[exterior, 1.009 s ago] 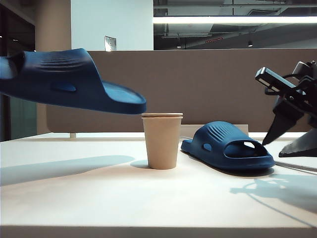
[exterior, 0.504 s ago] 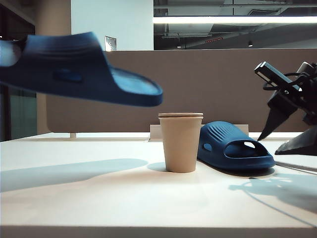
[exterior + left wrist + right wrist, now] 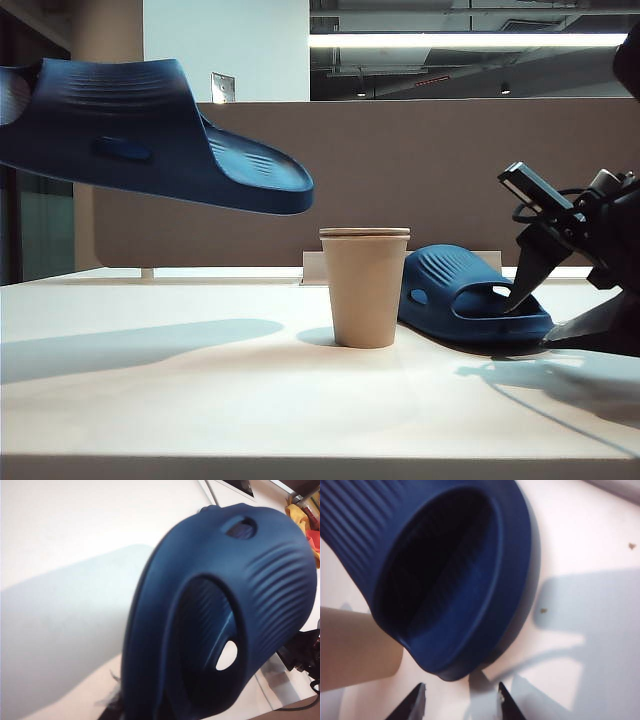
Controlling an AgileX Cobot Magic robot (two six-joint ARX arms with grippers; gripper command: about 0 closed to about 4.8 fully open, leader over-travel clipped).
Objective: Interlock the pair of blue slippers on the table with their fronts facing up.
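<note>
On the white table, near the middle of the exterior view, a tan paper cup stands upright, and just behind and to its right lies one blue slipper, sole down, its ribbed strap on top and its open end turned toward the right side. The cup covers the slipper's near-left end from this camera, so whether the two touch cannot be told. High above the left half of the table the second blue slipper hangs in the air, tilted, its front reaching out almost over the cup; its shadow falls on the tabletop below. The left gripper is hidden behind this raised slipper in every view; the left wrist view shows only the slipper's strap and sole close to the lens, so the slipper is plainly carried on that arm, with the jaws nearly closed on it out of sight. The right gripper is at the right side of the table, angled down at the resting slipper's open end, its two dark fingertips spread apart with nothing between them, just short of the slipper's edge. A grey-brown divider panel runs behind the table.
</note>
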